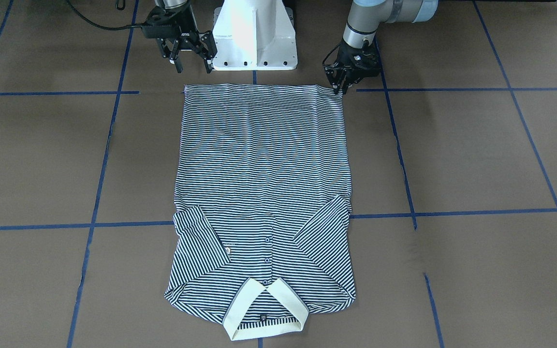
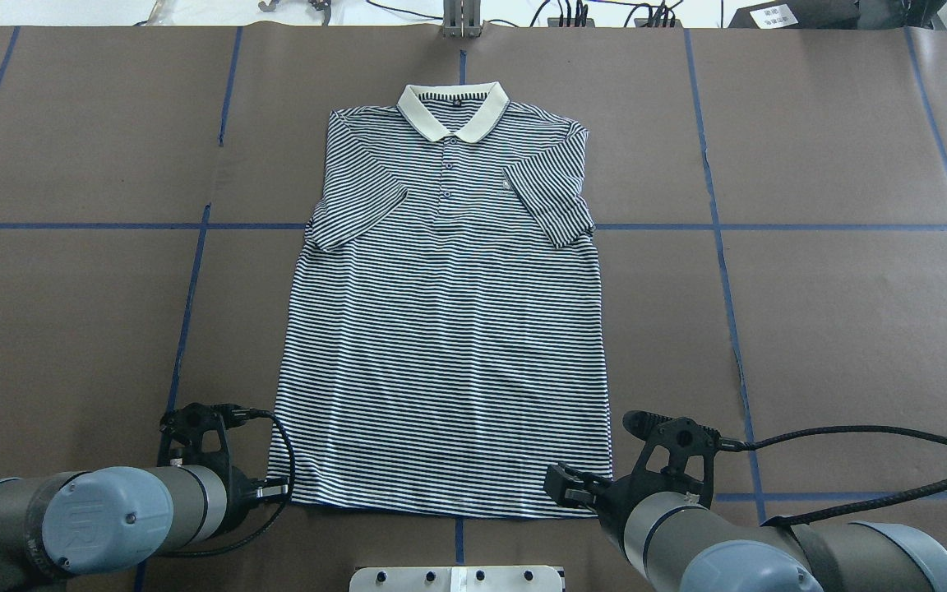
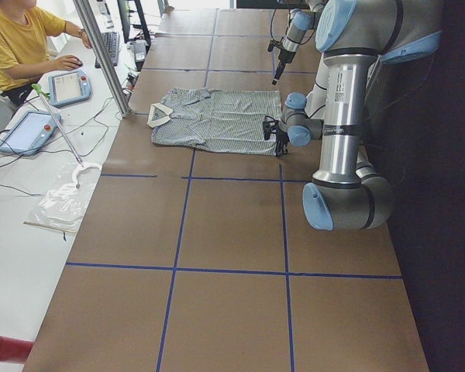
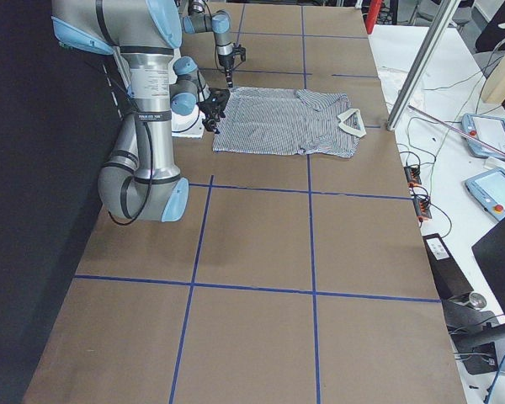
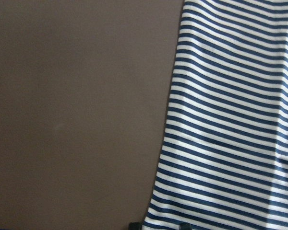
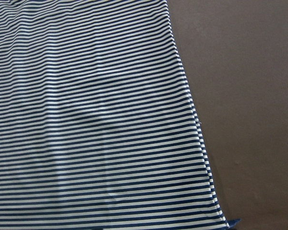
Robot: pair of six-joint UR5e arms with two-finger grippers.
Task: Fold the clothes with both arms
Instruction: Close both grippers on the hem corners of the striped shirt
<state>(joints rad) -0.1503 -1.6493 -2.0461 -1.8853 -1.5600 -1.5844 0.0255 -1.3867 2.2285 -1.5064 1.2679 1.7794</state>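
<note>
The striped polo shirt (image 1: pixel 264 183) lies flat and face up on the brown table, cream collar (image 1: pixel 264 311) away from the robot and both sleeves folded in over the chest. My left gripper (image 1: pixel 340 89) is down at the hem's left corner. In the left wrist view its fingertips (image 5: pixel 134 225) stand a narrow gap apart astride the shirt's edge (image 5: pixel 168 191). My right gripper (image 1: pixel 190 60) is wide open and hovers above the table by the hem's right corner. The right wrist view shows the shirt (image 6: pixel 86 120) and its hem corner, with no fingers in view.
The white pedestal base (image 1: pixel 254 36) stands just behind the hem. Blue tape lines (image 1: pixel 404 159) cross the table. A black cable (image 2: pixel 893 460) loops from the right wrist. An operator in yellow (image 3: pixel 15 43) sits at a side bench with tablets (image 3: pixel 68 87).
</note>
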